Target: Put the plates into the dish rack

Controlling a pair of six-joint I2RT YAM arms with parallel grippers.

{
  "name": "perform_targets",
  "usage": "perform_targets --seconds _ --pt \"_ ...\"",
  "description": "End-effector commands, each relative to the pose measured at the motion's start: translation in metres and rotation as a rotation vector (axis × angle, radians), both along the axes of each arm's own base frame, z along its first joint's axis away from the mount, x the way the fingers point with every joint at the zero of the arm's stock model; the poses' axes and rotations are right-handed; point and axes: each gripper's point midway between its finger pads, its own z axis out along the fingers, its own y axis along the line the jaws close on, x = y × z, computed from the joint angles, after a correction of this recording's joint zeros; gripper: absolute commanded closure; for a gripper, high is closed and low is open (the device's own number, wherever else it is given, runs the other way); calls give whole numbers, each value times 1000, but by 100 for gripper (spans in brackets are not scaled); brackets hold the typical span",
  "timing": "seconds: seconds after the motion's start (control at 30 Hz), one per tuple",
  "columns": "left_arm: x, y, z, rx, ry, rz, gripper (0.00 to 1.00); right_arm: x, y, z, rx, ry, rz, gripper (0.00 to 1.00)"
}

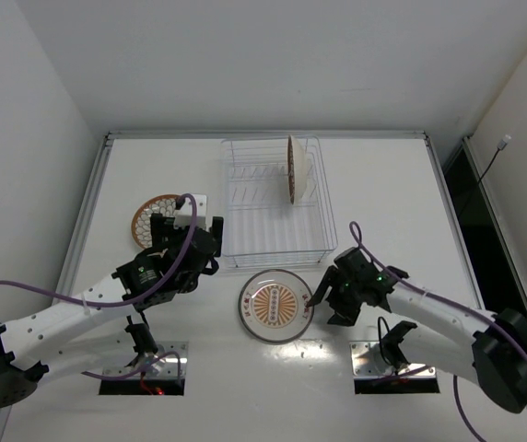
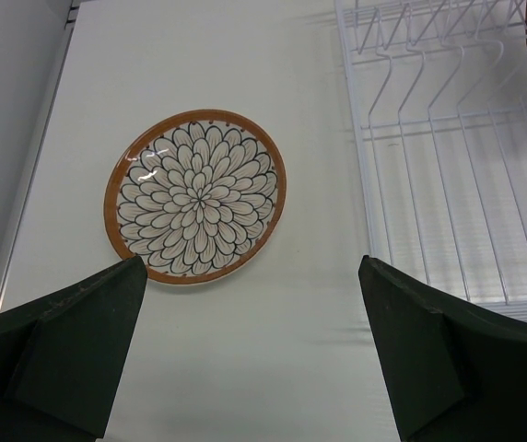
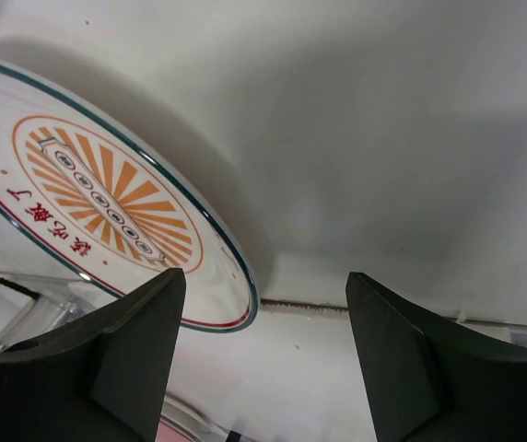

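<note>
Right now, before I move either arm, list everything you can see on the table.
dish rack: one, see-through white wire, far middle of the table
racked plate: one, brown-rimmed, standing on edge at the rack's far right
petal plate: one, brown rim, white patterned face, flat, left of the rack
sunburst plate: one, white with orange centre, flat, just near of the rack
left gripper: one, dark, open, over the petal plate
right gripper: one, dark, open, at the sunburst plate's right rim

You have open tines across the left and middle of the dish rack [image 1: 254, 226]; the standing plate [image 1: 293, 168] blocks its right-hand part. The sunburst plate [image 1: 277, 305] lies just before the rack's near wall. Bare table [image 1: 383, 203] lies right of the rack, and between the rack and the brown-rimmed plate [image 1: 153, 216].
</note>
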Motion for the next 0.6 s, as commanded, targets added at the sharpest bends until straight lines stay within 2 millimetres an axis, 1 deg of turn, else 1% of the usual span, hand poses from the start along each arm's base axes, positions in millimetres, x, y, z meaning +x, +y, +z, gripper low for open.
perform_targets --seconds 0.0,0.03,0.17,0.2,0.23,0.27,0.3,0.33,0.37,0.4,0.43,0.47,0.57 --pt "1 4 7 -42 -31 24 0 24 11 11 15 -58 3 32" --pt "1 4 7 -42 -31 24 0 25 12 11 10 -59 12 32" --pt "1 5 9 -49 -36 24 0 30 14 5 1 -52 37 53" --pt "1 5 9 -49 -36 24 0 31 15 3 1 -59 46 54" --pt "1 5 9 -49 -36 24 0 27 14 -2 2 -25 58 54" --pt "1 5 9 -49 -36 24 0 30 14 -1 3 -25 70 58" --pt "1 5 9 -49 -36 24 0 34 15 0 11 -31 76 60" --pt "1 5 9 -49 -36 24 0 32 15 -2 11 -22 91 64" --pt "1 5 9 -49 -36 24 0 31 14 -5 3 -17 102 70" --pt "0 6 11 -57 -41 24 0 33 13 -5 3 -17 91 82" --pt "0 6 11 -57 -41 24 0 33 13 -5 3 -17 91 89" --pt "0 6 11 -57 -41 24 0 34 14 0 13 -35 91 100" --pt "0 6 11 -57 -41 24 0 37 15 5 25 -63 99 100"
